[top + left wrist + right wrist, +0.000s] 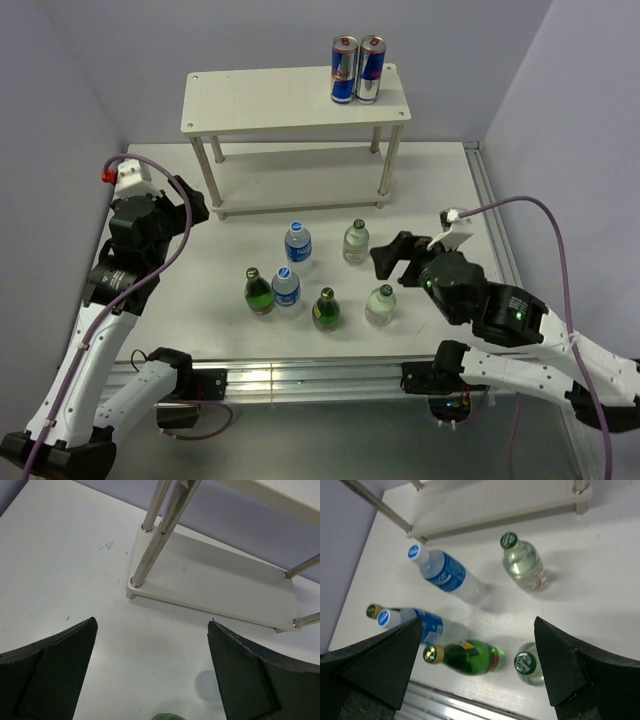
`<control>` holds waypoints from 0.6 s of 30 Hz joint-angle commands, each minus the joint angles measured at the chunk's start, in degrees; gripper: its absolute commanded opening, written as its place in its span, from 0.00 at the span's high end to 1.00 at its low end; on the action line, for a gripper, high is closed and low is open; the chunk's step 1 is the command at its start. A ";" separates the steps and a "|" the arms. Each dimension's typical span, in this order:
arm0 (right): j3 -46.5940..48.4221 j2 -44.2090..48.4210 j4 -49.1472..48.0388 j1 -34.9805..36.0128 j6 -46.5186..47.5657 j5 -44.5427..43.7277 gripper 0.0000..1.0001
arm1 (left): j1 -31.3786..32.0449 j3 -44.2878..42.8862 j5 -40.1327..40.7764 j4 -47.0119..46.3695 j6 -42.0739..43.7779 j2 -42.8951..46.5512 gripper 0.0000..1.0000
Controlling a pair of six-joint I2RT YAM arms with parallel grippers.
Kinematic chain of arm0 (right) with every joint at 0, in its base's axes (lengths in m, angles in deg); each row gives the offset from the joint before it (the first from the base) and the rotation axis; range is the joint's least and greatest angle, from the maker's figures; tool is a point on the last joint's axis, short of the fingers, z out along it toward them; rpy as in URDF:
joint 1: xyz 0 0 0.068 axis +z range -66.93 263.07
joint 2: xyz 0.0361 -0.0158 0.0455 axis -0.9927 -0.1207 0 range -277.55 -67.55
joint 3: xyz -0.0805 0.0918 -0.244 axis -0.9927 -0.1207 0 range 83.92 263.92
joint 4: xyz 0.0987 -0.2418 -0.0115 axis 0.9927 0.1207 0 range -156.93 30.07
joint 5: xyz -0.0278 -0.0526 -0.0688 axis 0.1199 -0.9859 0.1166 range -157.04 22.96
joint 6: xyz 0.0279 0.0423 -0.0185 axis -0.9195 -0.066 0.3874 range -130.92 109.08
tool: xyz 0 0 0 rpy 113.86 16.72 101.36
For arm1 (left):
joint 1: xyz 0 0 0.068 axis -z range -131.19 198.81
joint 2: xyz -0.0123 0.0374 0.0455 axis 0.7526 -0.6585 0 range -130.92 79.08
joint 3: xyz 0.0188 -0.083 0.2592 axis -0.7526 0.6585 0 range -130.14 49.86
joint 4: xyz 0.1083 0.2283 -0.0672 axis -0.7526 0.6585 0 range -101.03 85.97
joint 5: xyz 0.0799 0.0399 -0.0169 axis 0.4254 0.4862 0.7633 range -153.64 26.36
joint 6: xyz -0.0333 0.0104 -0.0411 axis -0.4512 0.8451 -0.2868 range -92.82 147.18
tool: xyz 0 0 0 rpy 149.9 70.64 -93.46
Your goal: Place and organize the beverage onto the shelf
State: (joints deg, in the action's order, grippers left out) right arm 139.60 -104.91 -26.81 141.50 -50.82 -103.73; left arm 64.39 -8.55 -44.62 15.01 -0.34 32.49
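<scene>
Bottles (pixel 286 288): six, upright on worktop (pixel 240 240), short of shelf (pixel 295 100). Right pincer (pixel 388 262), jaws apart, is the nearer; pale bottle (pixel 526 662) just ahead-below, beside its right finger, axis vertical. Left pincer (pixel 152 670), jaws apart, faces the shelf's corner.

**Both arms raised, jaws wide apart**

The left arm (pixel 100 300) rises from its base at the near left, bends at the elbow and carries its wrist forward. The left gripper (pixel 193 208) points rightward and away, its jaws spread wide with nothing between them. The right arm (pixel 520 330) reaches in high from the near right. The right gripper (pixel 388 258) points leftward, its jaws equally wide and empty.
</scene>
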 commanded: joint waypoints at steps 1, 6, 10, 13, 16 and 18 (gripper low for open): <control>-1.79 -0.25 7.50 8.78 -11.04 -15.24 0.00 | 0.16 0.22 2.07 -1.17 1.78 1.15 0.01; -5.49 -1.65 15.24 17.92 -24.86 -18.59 0.00 | 0.16 1.63 1.89 -1.70 1.69 3.08 0.01; -4.10 -9.79 29.69 26.62 -46.84 -22.37 0.00 | 0.16 1.72 1.72 -1.70 1.78 3.35 0.01; -0.23 -20.50 42.63 36.09 -63.14 -25.01 0.00 | 0.16 1.64 1.63 -1.52 1.69 3.35 0.01; -1.71 -25.64 42.59 38.51 -70.01 -23.43 0.00 | 0.16 1.99 1.45 -1.61 1.78 3.96 0.01; -3.81 -26.53 42.59 38.60 -72.85 -23.34 0.00 | 0.16 2.16 1.36 -1.87 1.78 4.49 0.01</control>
State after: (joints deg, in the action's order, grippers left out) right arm 136.96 -131.34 4.01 179.58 -108.09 -123.49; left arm 64.39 -6.60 -43.37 14.94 0.57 35.64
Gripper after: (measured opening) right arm 0.997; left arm 0.993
